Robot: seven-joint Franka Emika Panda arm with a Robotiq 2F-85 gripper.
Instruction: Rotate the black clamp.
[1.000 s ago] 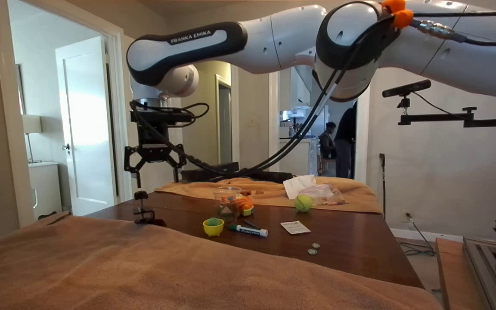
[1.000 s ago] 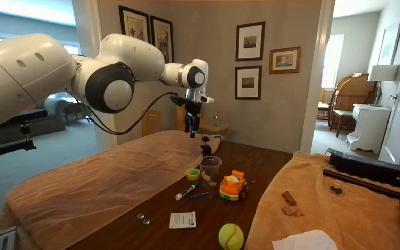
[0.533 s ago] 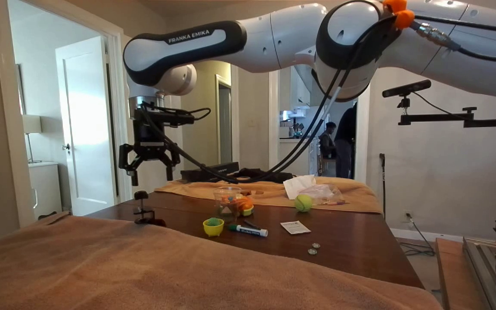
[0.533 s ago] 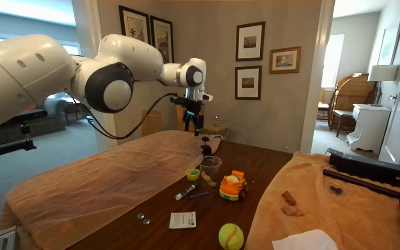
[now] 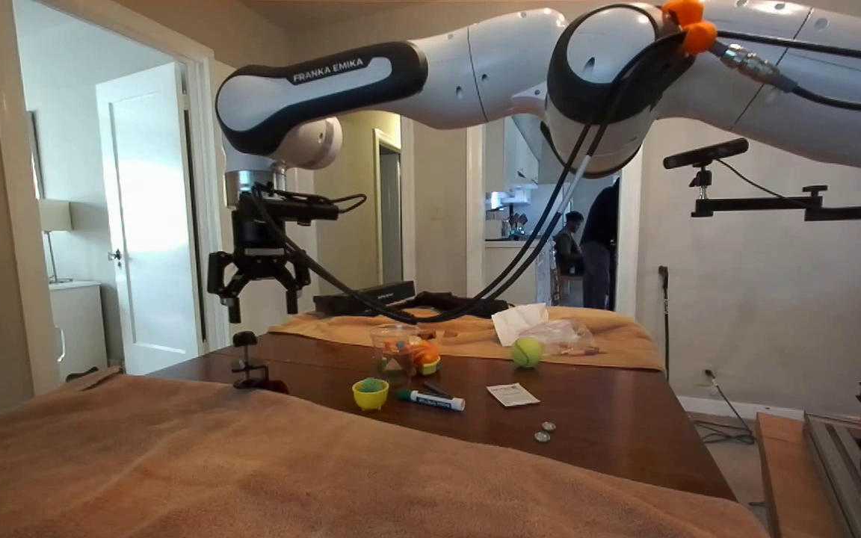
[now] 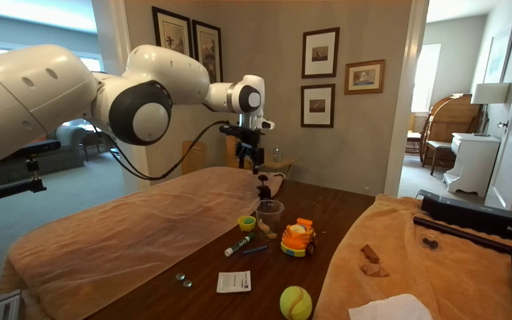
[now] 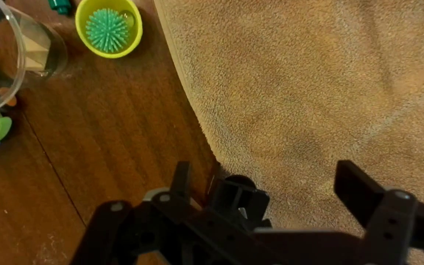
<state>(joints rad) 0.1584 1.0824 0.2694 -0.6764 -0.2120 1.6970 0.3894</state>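
Two fingers [image 7: 355, 191] of my hand [image 7: 262, 169] stand wide apart; I have it released, hanging above the bench [image 7: 131, 129]. Just below it, in both exterior views, the black clamp [image 6: 263, 191] stands upright at the edge of a tan towel [image 5: 326, 463], its top near one fingertip but apart from it. In my wrist view the clamp shows between the fingers, closer to one and partly hidden; whether the clamp touches the towel I can't tell.

Next out from the clamp I see a yellow cup [image 7: 110, 55] holding a green spiky ball [image 7: 107, 31], beside a clear plastic cup [image 6: 270, 218] with an orange toy car [image 6: 298, 240] near it. Past those lie a green marker [image 6: 239, 245] and a blue crayon [image 6: 255, 250], then a white packet [image 6: 234, 282], two glass beads [image 6: 180, 276] and a tennis ball [image 6: 296, 303].

Farther away, in an exterior view, an orange towel [image 5: 475, 350] carries a sheet of white paper [image 5: 516, 323] and a clear plastic bag [image 5: 561, 334]. Well behind that, I make out one seated person [image 5: 569, 245] and another person standing [image 5: 600, 239], both too small to see clearly.
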